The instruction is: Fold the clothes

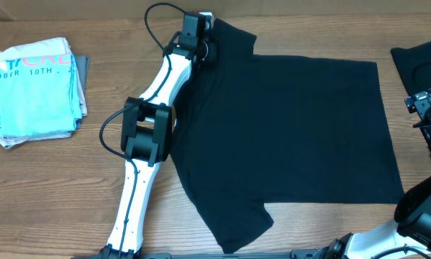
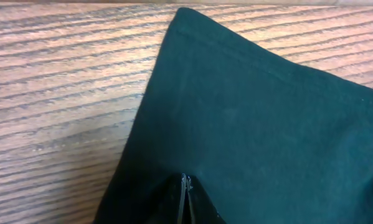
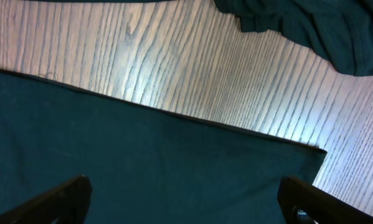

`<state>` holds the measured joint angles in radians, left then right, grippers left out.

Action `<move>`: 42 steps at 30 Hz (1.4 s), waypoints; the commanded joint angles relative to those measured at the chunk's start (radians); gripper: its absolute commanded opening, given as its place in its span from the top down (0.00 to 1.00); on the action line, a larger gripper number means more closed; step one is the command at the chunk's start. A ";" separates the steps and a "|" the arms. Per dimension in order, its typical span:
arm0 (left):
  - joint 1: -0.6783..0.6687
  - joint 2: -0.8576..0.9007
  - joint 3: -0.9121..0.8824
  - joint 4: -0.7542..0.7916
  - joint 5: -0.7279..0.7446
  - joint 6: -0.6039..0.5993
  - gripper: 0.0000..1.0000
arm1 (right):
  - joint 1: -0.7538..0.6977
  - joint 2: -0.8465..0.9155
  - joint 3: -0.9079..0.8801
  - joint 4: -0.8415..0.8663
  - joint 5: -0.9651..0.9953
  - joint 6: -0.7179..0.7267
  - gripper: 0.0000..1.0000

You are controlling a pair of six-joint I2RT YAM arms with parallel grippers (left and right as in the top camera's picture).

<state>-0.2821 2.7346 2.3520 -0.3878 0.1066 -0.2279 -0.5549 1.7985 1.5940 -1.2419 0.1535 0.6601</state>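
While left jaws clamp black T-shirt (image 1: 294, 129), right jaws gape empty, blue shirt (image 1: 35, 97) reads "OBER 10TH".

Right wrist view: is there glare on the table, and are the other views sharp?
Right wrist view: bright glare on the table beside the hem of the black T-shirt; left wrist view: sharp, wood grain and stitching readable; overhead view: even light, shirt nearly featureless black.

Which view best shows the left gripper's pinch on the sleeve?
Left wrist: the left gripper is closed on the sleeve of the black T-shirt, near its corner. Overhead shows where it sits on the shirt, but the arm hides the contact. Right wrist shows only the hem.
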 commanded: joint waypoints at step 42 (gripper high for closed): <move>0.004 0.042 0.265 -0.257 -0.050 0.089 0.96 | 0.005 -0.007 0.016 0.003 0.002 -0.003 0.00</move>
<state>-0.2710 2.7735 2.6465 -0.6510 0.1432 -0.1757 -0.5545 1.7985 1.5940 -1.2423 0.1539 0.6601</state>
